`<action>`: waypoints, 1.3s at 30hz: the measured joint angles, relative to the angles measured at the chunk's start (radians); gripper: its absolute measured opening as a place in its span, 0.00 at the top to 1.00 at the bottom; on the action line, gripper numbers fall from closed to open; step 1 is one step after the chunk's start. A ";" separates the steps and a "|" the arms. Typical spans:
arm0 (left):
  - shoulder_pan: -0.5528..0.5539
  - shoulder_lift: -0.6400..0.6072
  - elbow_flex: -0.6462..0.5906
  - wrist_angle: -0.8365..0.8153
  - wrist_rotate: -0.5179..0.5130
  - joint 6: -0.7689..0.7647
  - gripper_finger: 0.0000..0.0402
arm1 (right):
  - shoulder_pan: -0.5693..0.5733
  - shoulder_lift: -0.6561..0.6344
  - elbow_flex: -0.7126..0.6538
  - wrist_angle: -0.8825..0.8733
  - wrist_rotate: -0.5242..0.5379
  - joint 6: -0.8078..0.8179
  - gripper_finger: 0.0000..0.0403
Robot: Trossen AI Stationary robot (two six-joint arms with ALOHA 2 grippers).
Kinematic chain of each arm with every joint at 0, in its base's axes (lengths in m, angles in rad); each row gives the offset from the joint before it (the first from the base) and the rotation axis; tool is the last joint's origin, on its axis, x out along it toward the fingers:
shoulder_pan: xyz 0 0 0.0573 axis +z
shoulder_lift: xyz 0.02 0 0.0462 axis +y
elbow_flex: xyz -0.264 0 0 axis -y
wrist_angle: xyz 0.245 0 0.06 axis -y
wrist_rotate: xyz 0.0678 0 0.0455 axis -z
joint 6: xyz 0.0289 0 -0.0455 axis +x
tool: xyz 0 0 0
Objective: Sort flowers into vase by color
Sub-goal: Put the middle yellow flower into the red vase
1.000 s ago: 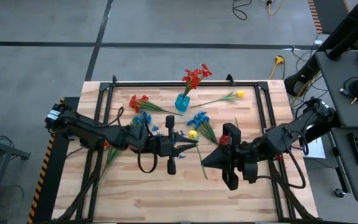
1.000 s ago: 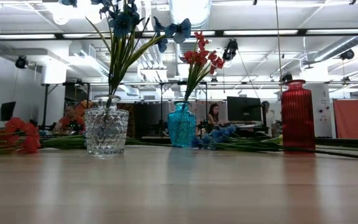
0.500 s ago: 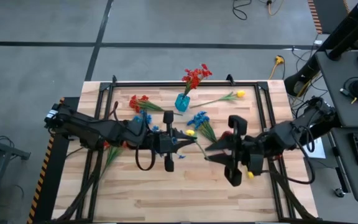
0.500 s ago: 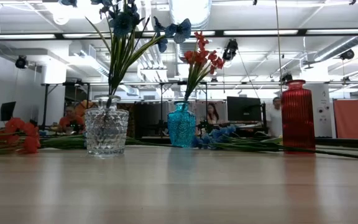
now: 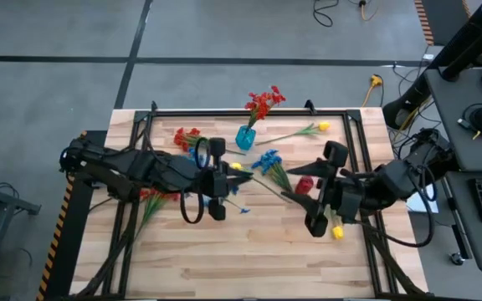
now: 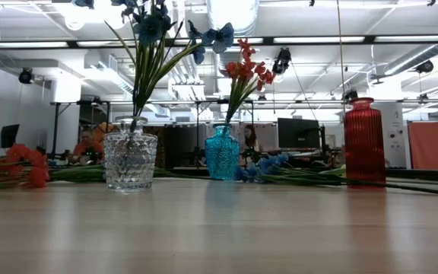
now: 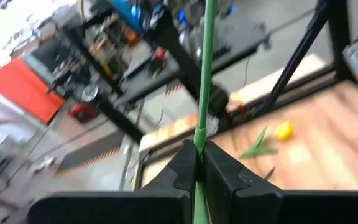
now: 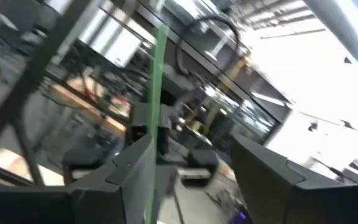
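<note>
A green flower stalk (image 5: 268,186) with a yellow head (image 5: 235,166) hangs in the air over the table's middle. My left gripper (image 5: 233,178) is shut on it. My right gripper (image 5: 291,197) is open, and the stalk (image 8: 156,93) runs past close to one finger; I cannot tell whether it touches. In the low view a clear vase (image 6: 130,160) holds blue flowers, a blue vase (image 6: 222,152) holds red ones and a red vase (image 6: 364,141) stands without any. Loose red flowers (image 5: 187,135), blue flowers (image 5: 266,159) and a yellow flower (image 5: 322,126) lie on the table. My left gripper pinches the green stalk (image 7: 199,138) between its two fingers, close to the yellow head. The fingers come nearly level from the table's left side. The stalk is lifted clear of the table and runs on past the fingertips toward my right gripper.
A black frame (image 5: 249,111) runs round the tabletop. The red vase (image 5: 305,185) stands just beyond my right gripper. A small yellow thing (image 5: 337,232) shows beside my right arm. The near strip of the table (image 5: 241,267) is bare wood.
My left gripper has risen and drawn back toward the table's left and far side, tipping its fingers up and carrying the yellow-headed stalk along. My right gripper has opened, let go of the stalk, turned about and pulled back toward the table's right edge.
</note>
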 joint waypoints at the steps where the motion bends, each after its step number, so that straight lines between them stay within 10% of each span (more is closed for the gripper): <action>1: 0.000 0.000 0.019 -0.043 -0.016 -0.011 1.00 | 0.009 -0.002 0.000 -0.001 0.038 -0.011 0.47; 15: 0.014 -0.002 0.259 -0.537 -0.209 -0.233 1.00 | 0.107 0.010 0.000 -0.023 0.581 -0.238 0.35; 24: 0.050 -0.002 0.322 -0.576 -0.187 -0.339 1.00 | 0.121 0.095 0.000 -0.019 0.622 -0.469 0.35; 39: 0.191 0.041 0.323 -0.585 0.223 -0.629 1.00 | 0.047 0.230 0.000 0.181 0.546 -1.059 0.42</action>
